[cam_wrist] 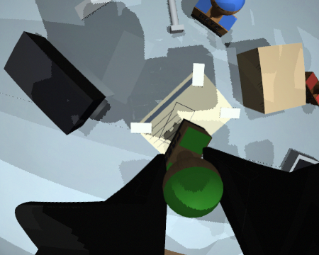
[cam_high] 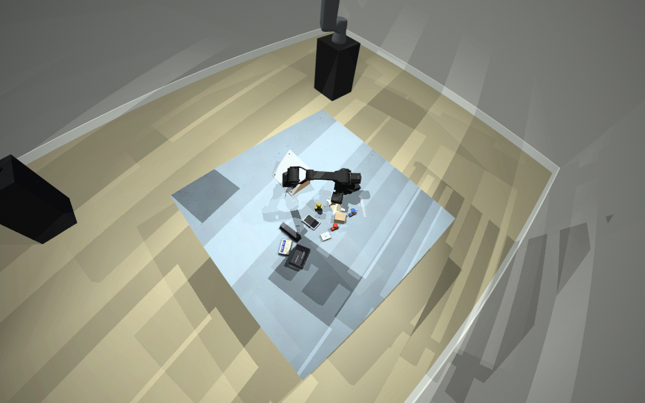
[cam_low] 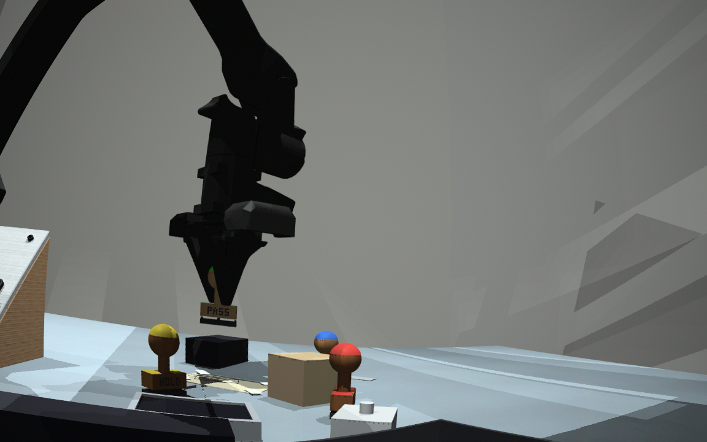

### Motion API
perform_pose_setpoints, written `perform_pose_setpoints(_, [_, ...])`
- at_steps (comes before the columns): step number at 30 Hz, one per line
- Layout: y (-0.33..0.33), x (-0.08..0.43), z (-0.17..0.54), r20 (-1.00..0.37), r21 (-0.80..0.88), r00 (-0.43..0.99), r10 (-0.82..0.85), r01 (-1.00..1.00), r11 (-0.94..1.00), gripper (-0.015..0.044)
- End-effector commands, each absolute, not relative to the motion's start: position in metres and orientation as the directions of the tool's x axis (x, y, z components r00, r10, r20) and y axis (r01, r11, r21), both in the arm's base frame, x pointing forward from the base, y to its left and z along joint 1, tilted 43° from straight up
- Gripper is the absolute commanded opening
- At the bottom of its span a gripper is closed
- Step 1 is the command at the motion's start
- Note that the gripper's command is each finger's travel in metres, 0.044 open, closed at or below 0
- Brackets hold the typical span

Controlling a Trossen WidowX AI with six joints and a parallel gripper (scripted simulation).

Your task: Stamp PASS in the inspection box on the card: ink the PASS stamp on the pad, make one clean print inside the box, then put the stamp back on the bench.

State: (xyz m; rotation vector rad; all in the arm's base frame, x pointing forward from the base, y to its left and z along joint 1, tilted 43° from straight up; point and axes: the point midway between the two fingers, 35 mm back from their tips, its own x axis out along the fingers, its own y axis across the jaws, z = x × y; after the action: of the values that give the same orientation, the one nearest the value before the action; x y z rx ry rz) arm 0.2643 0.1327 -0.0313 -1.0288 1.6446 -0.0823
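Observation:
My gripper (cam_high: 336, 201) (cam_low: 219, 302) (cam_wrist: 183, 157) is shut on the PASS stamp (cam_low: 218, 312) (cam_wrist: 193, 189), which has a green-topped knob. The stamp is roughly upright, die down, and hangs in the air above the bench. In the wrist view it covers the near corner of the cream card (cam_low: 235, 383) (cam_wrist: 205, 93), which has white tape tabs. The slanted inspection box (cam_wrist: 185, 106) shows beyond the stamp. A dark patch beside the stamp partly covers the box; I cannot tell whether it is shadow or ink. The ink pad (cam_high: 311, 221) (cam_low: 191, 407) (cam_wrist: 303, 165) lies away from the card.
A tan block (cam_high: 340, 216) (cam_low: 298, 379) (cam_wrist: 283, 78) stands beside the card. A yellow HOLD stamp (cam_high: 318, 207) (cam_low: 164, 379), a red stamp (cam_high: 335, 226) (cam_low: 344, 357) and a blue stamp (cam_high: 353, 211) (cam_low: 326, 342) stand around it. A black block (cam_low: 216, 352) (cam_wrist: 53, 81) lies beyond.

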Motion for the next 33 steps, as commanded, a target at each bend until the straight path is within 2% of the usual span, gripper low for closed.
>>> perform_pose_setpoints(1, [0.130, 0.264, -0.034, -0.757, -0.541, 0.018, -0.653, -0.579, 0.611, 0.0000])
perform_pose_setpoints(33, [0.116, 0.265, -0.050, -0.759, -0.540, 0.021, -0.651, -0.580, 0.611, 0.0000])
